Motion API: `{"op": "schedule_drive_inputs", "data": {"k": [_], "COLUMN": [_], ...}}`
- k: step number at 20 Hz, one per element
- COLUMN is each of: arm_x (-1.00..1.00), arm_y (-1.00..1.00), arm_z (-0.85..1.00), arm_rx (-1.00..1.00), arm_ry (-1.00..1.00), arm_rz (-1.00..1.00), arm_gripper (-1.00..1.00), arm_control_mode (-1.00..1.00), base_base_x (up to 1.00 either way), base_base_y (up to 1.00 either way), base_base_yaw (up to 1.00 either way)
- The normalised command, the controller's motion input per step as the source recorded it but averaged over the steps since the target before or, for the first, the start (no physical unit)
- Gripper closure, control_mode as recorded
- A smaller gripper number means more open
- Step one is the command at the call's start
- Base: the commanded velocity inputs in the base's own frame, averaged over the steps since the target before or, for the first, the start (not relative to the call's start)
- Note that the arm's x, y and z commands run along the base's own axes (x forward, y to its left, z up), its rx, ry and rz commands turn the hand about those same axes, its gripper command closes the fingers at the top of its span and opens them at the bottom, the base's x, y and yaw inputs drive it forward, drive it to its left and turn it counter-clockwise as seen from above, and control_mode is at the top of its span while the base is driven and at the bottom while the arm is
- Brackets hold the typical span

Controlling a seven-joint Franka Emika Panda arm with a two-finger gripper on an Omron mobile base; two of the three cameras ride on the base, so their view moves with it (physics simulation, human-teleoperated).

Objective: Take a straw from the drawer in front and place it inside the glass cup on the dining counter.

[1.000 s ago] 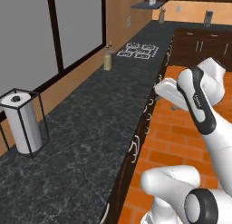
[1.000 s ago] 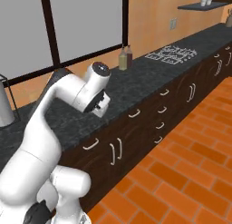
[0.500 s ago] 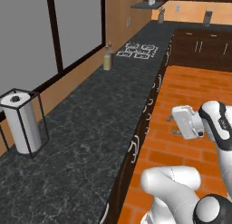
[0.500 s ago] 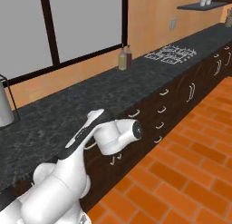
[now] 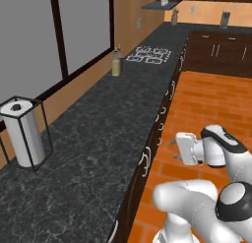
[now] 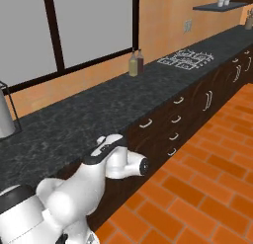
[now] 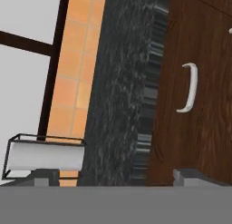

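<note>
I'm barely started: my gripper (image 5: pixel 172 149) hangs wide open and empty facing the drawer (image 7: pixel 199 89), which looks shut, its curved handle (image 7: pixel 190 88) untouched.

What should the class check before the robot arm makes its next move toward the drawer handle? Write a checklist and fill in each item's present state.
1. Claw open: ok, its fingers stand wide apart.
2. Claw empty: ok, nothing sits between the fingers.
3. Claw faces the dark brown wooden drawer: ok in the hand view.
4. Pale curved bar handle centred between the fingers: not ok, it lies in line with one finger, off to the side.
5. Drawer pulled out: not ok, its front is flush with the cabinet.
6. Thin pale tan straw's position inside: cannot tell while the drawer is shut.
</note>
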Motion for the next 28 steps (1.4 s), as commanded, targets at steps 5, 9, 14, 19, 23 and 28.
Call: {"op": "schedule_drive_inputs", "data": {"k": [5,9,14,19,23,28], "arm_x": [0.44,0.39,0.44,0.16,0.15,0.44], "arm_y": [0.02,0.20,0.03,0.06,0.04,0.00], "arm_z": [-0.55,-0.45,-0.50,-0.43,-0.31,-0.27], "arm_rx": [0.04,0.04,0.06,0.07,0.06,0.03], "arm_ry": [0.00,0.00,0.00,0.00,0.00,0.00], "arm_rz": [0.05,0.06,0.05,0.06,0.06,0.02], "arm_gripper": [-1.00,-1.00,-1.00,-1.00,-1.00,-1.00], "arm_control_mode": [-1.00,-1.00,-1.00,-1.00,-1.00,-1.00], "base_base_x": [0.00,0.00,0.00,0.00,0.00,0.00], "base_base_y": [0.00,0.00,0.00,0.00,0.00,0.00], "base_base_yaw": [0.00,0.00,0.00,0.00,0.00,0.00]}}
